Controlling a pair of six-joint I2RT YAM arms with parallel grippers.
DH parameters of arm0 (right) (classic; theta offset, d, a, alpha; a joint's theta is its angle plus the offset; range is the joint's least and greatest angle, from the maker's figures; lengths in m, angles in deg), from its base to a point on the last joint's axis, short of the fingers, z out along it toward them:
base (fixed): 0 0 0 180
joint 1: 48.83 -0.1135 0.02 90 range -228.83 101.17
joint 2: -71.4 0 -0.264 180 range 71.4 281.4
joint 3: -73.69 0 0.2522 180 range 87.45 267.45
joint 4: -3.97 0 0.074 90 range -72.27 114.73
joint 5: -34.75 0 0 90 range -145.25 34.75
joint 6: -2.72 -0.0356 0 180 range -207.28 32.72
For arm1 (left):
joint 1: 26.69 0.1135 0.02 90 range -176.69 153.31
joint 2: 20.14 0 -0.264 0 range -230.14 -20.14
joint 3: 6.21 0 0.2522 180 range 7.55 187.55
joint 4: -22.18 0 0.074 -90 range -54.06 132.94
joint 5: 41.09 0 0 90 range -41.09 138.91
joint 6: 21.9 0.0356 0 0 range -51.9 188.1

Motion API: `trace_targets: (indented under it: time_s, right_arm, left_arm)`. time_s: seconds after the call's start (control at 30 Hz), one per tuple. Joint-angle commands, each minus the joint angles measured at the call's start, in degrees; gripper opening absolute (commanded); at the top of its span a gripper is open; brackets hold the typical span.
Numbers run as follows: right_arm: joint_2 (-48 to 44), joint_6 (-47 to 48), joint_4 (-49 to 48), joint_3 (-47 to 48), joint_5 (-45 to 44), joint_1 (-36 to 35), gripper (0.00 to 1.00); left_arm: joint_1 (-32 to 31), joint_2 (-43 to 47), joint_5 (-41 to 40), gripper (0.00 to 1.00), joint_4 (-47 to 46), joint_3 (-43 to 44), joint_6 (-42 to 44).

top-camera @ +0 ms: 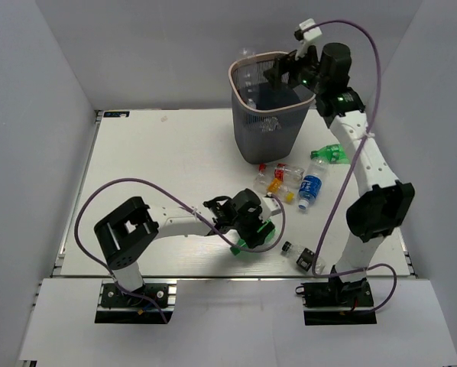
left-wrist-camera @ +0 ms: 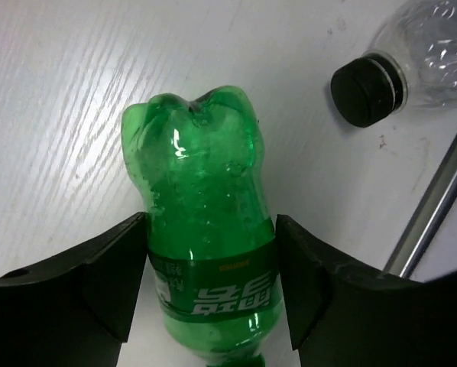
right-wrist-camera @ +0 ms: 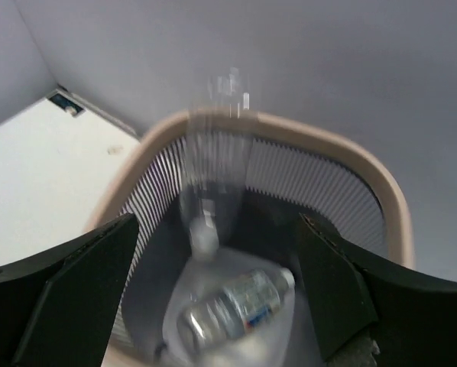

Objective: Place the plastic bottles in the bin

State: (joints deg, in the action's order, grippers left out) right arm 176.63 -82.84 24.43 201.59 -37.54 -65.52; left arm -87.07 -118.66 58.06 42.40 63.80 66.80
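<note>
My left gripper (top-camera: 247, 229) (left-wrist-camera: 212, 283) is low over the table, its fingers (left-wrist-camera: 114, 275) pressed on both sides of a green see-through bottle (left-wrist-camera: 202, 199) that lies on the table. My right gripper (top-camera: 288, 70) (right-wrist-camera: 213, 252) is open above the bin (top-camera: 267, 107). A clear bottle (right-wrist-camera: 213, 153) is a motion-blurred streak dropping inside the beige rim (right-wrist-camera: 343, 149). Another clear bottle (right-wrist-camera: 236, 306) lies on the bin's bottom. On the table lie a second green bottle (top-camera: 328, 155), a blue-label bottle (top-camera: 311, 187), red-yellow-label bottles (top-camera: 278, 180) and a black-capped bottle (top-camera: 297, 256) (left-wrist-camera: 374, 88).
The bin stands at the back of the white table (top-camera: 160, 168), near the grey back wall. A metal rail (left-wrist-camera: 435, 199) marks the table's near edge beside the left gripper. Purple cables loop round both arms.
</note>
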Motion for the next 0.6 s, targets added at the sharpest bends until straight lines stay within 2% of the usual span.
trace_targets:
  time_s: [0.0,0.03,0.1,0.13,0.17,0.2,0.23,0.3,0.37,0.43,0.47,0.53,0.57]
  right_arm:
    - [-10.2,-0.3,3.7,-4.2,1.1,2.9,0.88]
    - [-12.6,1.2,8.5,-7.6,2.0,4.7,0.84]
    - [-15.2,3.0,11.7,-11.9,7.8,6.4,0.74]
    - [-20.0,5.9,14.1,-18.8,9.3,8.5,0.52]
    - [-22.0,6.5,15.0,-21.4,9.9,10.2,0.34]
    - [-23.6,7.1,15.4,-24.0,9.1,12.2,0.21]
    - [-28.0,8.5,16.8,-30.5,8.8,13.1,0.07]
    - [-29.9,10.9,20.0,-34.8,8.2,16.1,0.01]
    - [-32.4,13.1,25.0,-37.8,8.8,18.2,0.01]
    - [-34.3,13.4,26.3,-40.7,9.4,20.0,0.07]
    - [-34.7,13.5,26.6,-43.2,9.5,20.7,0.23]
    - [-35.1,12.0,26.4,-44.4,8.4,21.0,0.41]
    - [-34.0,10.2,27.7,-45.5,8.6,21.4,0.53]
  left_arm:
    - [-1.0,-0.9,-3.2,0.71,1.8,3.6,1.3]
    - [-1.0,-1.5,-4.0,0.65,2.7,4.2,1.3]
    - [-1.0,-2.0,-4.8,0.52,4.0,5.5,1.3]
    - [-1.0,-0.9,-5.7,0.41,4.0,5.5,1.3]
    - [-1.0,1.7,-6.2,0.37,4.0,6.3,1.3]
    - [-1.0,3.4,-6.2,0.33,4.0,7.5,1.8]
    - [-0.2,5.0,-6.9,0.31,4.0,8.6,1.8]
    - [0.4,9.2,-8.1,0.3,4.0,12.5,2.6]
    - [1.1,10.6,-10.0,0.3,4.0,18.4,5.0]
    - [1.7,10.1,-11.6,0.3,4.0,23.5,7.6]
    - [2.4,9.5,-12.8,0.3,4.0,28.5,8.5]
    - [3.2,7.0,-15.8,0.31,2.3,34.5,10.4]
    - [4.3,6.2,-18.0,0.32,0.8,36.0,11.0]
